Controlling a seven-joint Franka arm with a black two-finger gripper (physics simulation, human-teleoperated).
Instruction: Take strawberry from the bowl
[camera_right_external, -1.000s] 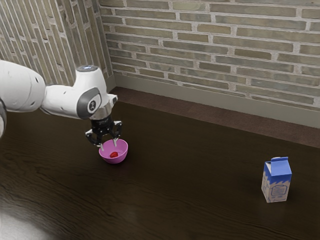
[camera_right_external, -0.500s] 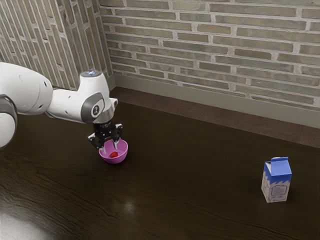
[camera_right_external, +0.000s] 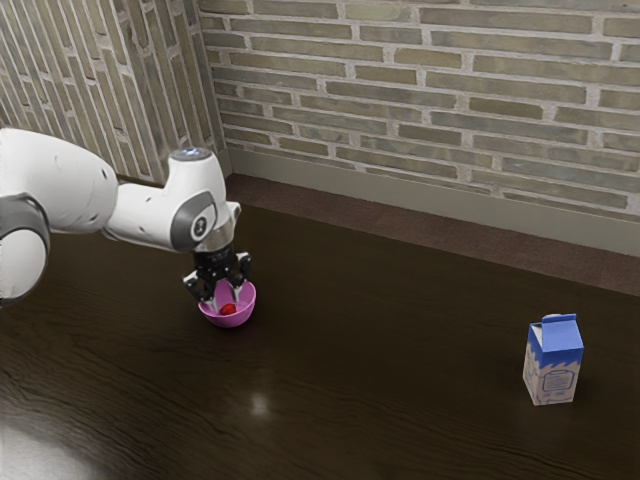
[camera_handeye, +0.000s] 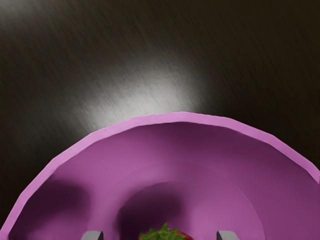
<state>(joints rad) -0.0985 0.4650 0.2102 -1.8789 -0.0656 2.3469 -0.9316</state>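
Note:
Low over the pink bowl, my gripper is open, its two fingertips reaching down inside the rim. The bowl stands upright on the dark table. A red strawberry lies at the bottom of it, below and between the fingertips. In the wrist view the bowl curves around the strawberry, whose green leaves face up. The fingertips of my gripper stand wide apart on either side of the fruit, with a gap on each side.
A blue and white milk carton stands upright on the table, far toward the exterior view's right. Behind the table runs a brick wall.
My hand has moved down into the bowl and slightly toward the exterior view's right, with the fingers still apart. The bowl, strawberry and carton have stayed in place.

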